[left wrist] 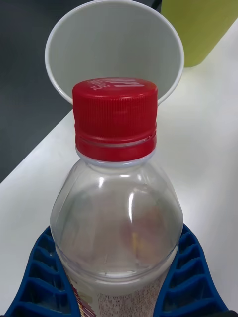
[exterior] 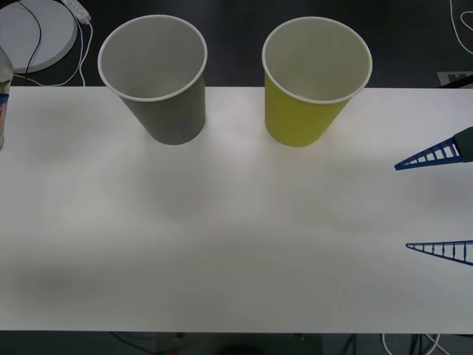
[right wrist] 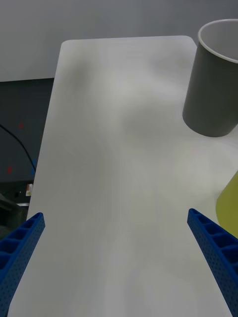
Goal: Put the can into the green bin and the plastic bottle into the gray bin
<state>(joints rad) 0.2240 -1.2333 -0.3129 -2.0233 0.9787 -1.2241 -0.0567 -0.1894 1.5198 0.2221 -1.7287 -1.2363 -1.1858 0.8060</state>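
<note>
Step in hand: carrying the plastic bottle (left wrist: 116, 198) to the gray bin (exterior: 155, 74). Left gripper (left wrist: 116, 282): blue ribbed jaws closed against both flanks of the clear bottle body, red cap up; held at the far left edge of the white surface (exterior: 222, 222), where a sliver of the bottle shows in the front view. From the left wrist the gray bin's white mouth opens just beyond the cap, the green bin (exterior: 314, 81) behind and to one side of it. Gray bin: upright at the back of the surface, left of centre; interior reads empty as far as the rim allows. Green bin: upright beside it toward the robot's right, apart from it with a bare gap between; the part of its interior that can be seen holds nothing. Right gripper (exterior: 436, 203): at the right edge above the surface, jaws spread wide, holding nothing, idle. Next move, by judgement: lift the bottle base above the gray rim, centre it over the mouth, release; the light paper cup could tip if the bottle strikes its wall. Obstructions: none between bottle and gray bin. Surroundings: a white round disc (exterior: 33, 29) with cables (exterior: 81, 44) on the dark floor beyond the rear left corner.
</note>
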